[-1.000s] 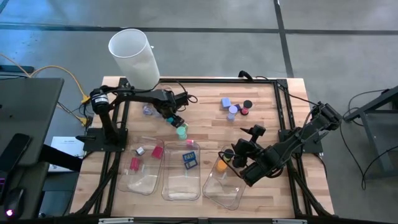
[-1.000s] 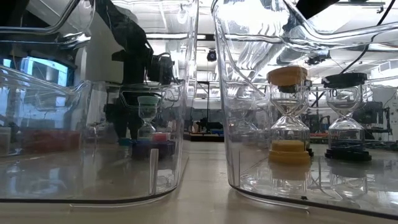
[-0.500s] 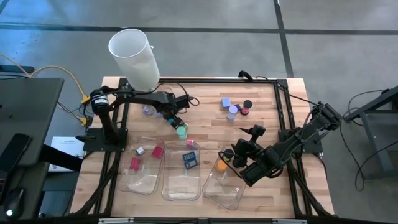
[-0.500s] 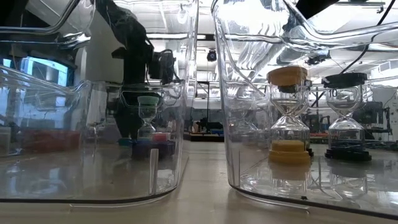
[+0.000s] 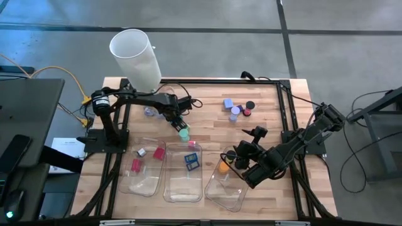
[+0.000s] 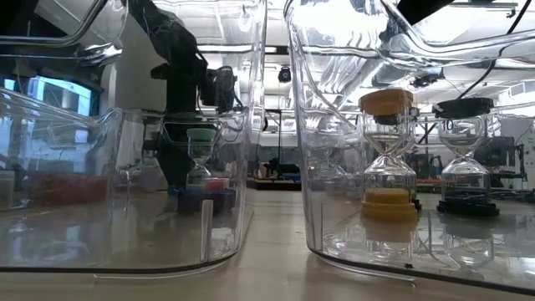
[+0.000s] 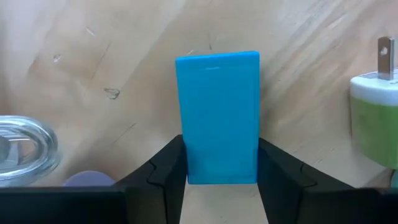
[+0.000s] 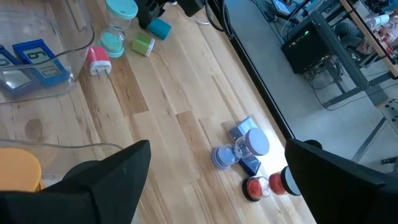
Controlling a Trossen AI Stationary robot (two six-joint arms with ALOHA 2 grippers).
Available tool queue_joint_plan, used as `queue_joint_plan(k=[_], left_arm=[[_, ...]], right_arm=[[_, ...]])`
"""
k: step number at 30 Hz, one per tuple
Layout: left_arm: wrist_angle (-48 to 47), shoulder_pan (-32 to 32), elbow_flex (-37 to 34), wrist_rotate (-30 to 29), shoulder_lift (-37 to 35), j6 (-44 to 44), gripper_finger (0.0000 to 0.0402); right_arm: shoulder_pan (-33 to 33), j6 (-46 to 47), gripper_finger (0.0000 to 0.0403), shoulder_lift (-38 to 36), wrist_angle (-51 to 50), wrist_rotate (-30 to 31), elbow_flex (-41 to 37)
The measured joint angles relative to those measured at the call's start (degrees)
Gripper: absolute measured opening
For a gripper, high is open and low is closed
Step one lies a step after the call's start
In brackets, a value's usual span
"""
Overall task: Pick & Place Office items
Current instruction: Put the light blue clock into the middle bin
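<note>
A blue block (image 7: pixel 217 115) lies flat on the wooden table, far left of centre, and my left gripper (image 5: pixel 177 119) is shut on it. Beside it are a green plug (image 7: pixel 373 118), a teal hourglass (image 5: pixel 183 132) and a pink plug (image 8: pixel 98 60). My right gripper (image 8: pixel 217 186) hangs open above the right clear tray (image 5: pixel 233 196), which holds an orange hourglass (image 5: pixel 223 167) and a black one (image 5: pixel 230 155). A blue block, a purple hourglass (image 5: pixel 235 112) and red and black pieces (image 5: pixel 249 108) stand in a group at the far right. My left gripper pinches the blue block between its two fingers, one on each long side (image 7: pixel 189 165), at the end nearest the wrist. The fingers come from above, slanting down, and run along the block. The block lies flat on the table.
Three clear trays stand in a row at the near edge: the left one (image 5: pixel 146 186) holds red and pink pieces, the middle one (image 5: pixel 183 188) blue blocks. A tall white cylinder (image 5: pixel 135 56) stands at the far left corner. Bare wood lies between the trays and the far group.
My left gripper has closed on the blue block beside the teal hourglass. The blue block has stayed where it lay.
</note>
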Motion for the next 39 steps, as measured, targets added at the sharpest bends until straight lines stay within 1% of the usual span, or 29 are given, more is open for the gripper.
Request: queue_joint_plan(k=[3,7,9,16,20,22,25,28,30,33,34,36,39], left_arm=[[-0.1,-0.4,-0.1,-0.8,-1.3,0.1,0.0146],[-0.5,-1.3,-0.2,-7.6,-5.3,0.1,0.0146],[-0.9,-1.6,-0.1,-9.7,-8.5,0.4,0.0146],[-5.0,-3.6,-0.1,-10.4,-21.2,-0.1,0.0146],[-3.7,-9.3,-0.1,-10.0,-29.0,3.4,0.0146],[-1.7,-13.4,-0.1,-9.7,-32.1,3.7,0.0146],[1.3,-20.7,0.0,-7.3,-35.4,6.6,0.0146],[4.5,-28.4,0.0,-5.2,-36.3,7.1,0.0146],[5.0,-33.0,0.0,-4.0,-36.1,7.2,0.0146],[5.2,-38.5,0.0,-3.6,-34.5,5.9,0.0146],[4.9,-39.9,0.0,-3.3,-33.8,5.3,0.0146],[4.5,-42.0,0.0,-1.1,-32.3,4.9,0.0146],[4.5,-43.3,0.0,2.3,-29.3,5.3,0.0146]], right_arm=[[0.0,0.0,0.0362,0.0,0.0,0.0,0.0],[0.0,0.0,0.0362,0.0,0.0,-0.1,0.0],[0.0,0.0,0.0362,0.0,0.2,-0.1,0.0],[0.0,0.0,0.0362,0.0,0.5,-0.1,0.0],[0.0,0.0,0.0362,0.0,0.6,0.0,0.0],[0.0,-0.2,0.0362,0.0,0.6,0.2,0.0],[0.0,-1.3,0.0362,0.0,0.9,0.3,0.0],[-0.1,-1.5,0.0362,0.0,1.3,0.3,0.0],[-0.4,-1.5,0.0362,0.0,1.7,0.2,0.0],[-0.5,-1.6,0.0362,0.0,2.4,0.3,0.0],[-0.5,-1.9,0.0362,0.0,2.7,0.3,0.0],[-0.4,-2.6,0.0362,0.0,3.5,0.1,0.0],[-0.4,-3.0,0.0362,0.0,4.8,0.1,0.0]])
